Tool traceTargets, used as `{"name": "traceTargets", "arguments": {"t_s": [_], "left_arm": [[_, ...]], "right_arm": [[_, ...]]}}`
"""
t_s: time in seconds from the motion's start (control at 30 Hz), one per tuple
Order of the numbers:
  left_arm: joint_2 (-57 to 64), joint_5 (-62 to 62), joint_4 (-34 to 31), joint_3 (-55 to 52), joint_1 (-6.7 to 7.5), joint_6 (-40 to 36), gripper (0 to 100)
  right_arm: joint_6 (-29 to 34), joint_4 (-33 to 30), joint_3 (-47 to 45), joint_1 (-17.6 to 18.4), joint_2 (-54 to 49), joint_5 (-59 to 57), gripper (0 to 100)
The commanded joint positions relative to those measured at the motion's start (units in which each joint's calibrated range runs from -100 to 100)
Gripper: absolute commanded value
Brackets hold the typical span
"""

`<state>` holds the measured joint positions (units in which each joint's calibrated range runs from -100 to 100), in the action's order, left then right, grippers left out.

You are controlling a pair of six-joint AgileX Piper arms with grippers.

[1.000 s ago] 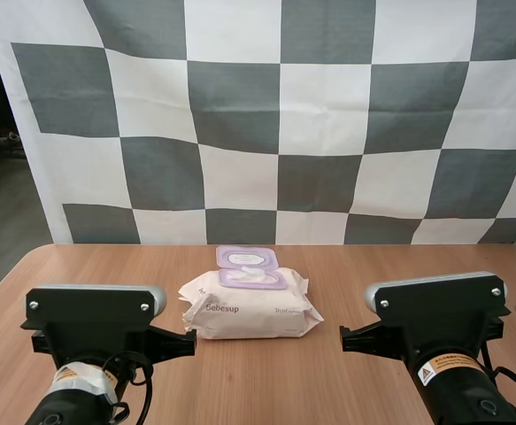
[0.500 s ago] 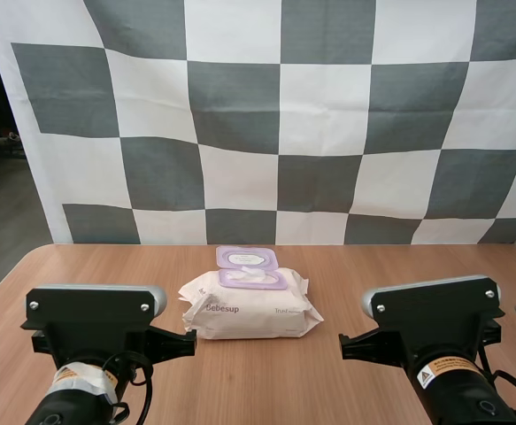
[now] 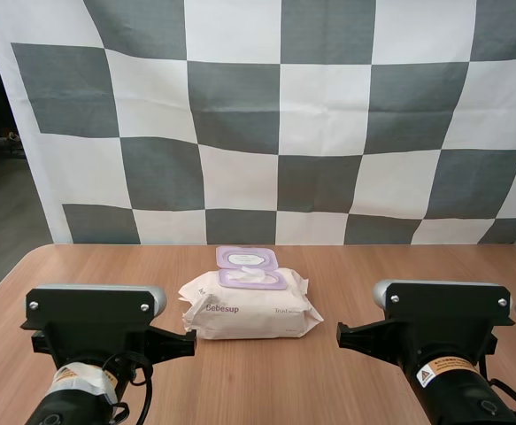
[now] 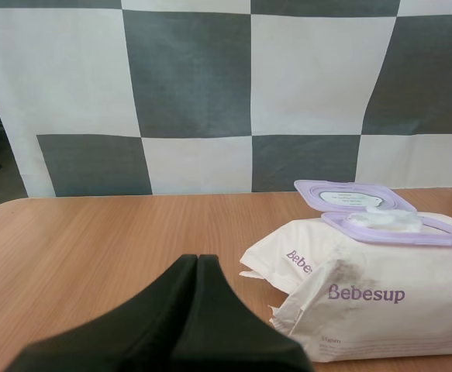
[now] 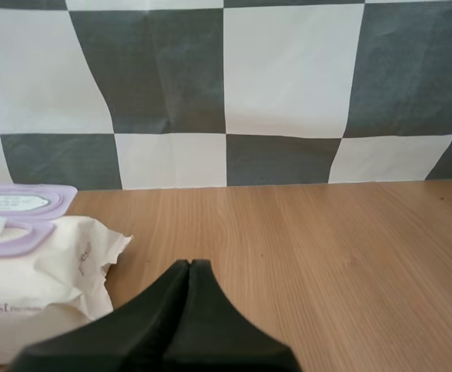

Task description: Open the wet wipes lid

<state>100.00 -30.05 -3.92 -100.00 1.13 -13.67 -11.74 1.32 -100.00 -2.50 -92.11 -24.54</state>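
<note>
Pack [image 3: 253, 310] is set fwd betw. L gripper [image 4: 197, 259] & R gripper [image 5: 189, 263], both clenched, empty; long axis crosswise, lid [image 3: 247, 258] flipped back, L judged nearer.

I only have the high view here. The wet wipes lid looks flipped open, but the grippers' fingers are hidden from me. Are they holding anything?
Observer: No. The left gripper is shut on nothing, one dark wedge, apart from the wet wipes pack.
Operator: And the right?
Observer: The right gripper is shut and empty too, above bare table beside the pack's end.
Operator: Is a wipe exposed?
Observer: Yes, a white wipe bunches up from the opening, in front of the folded-back lid.
</note>
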Motion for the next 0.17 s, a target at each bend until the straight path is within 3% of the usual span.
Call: {"name": "traceTargets", "arguments": {"t_s": [0.0,0.13], "left_arm": [[0.0,0.0,0.0,0.0,-0.01,0.0,0],[0.0,0.0,0.0,0.0,-0.01,0.0,0]], "right_arm": [[2.4,0.1,0.0,0.0,0.0,0.0,0],[2.4,0.1,0.0,0.0,0.0,0.0,0]]}}
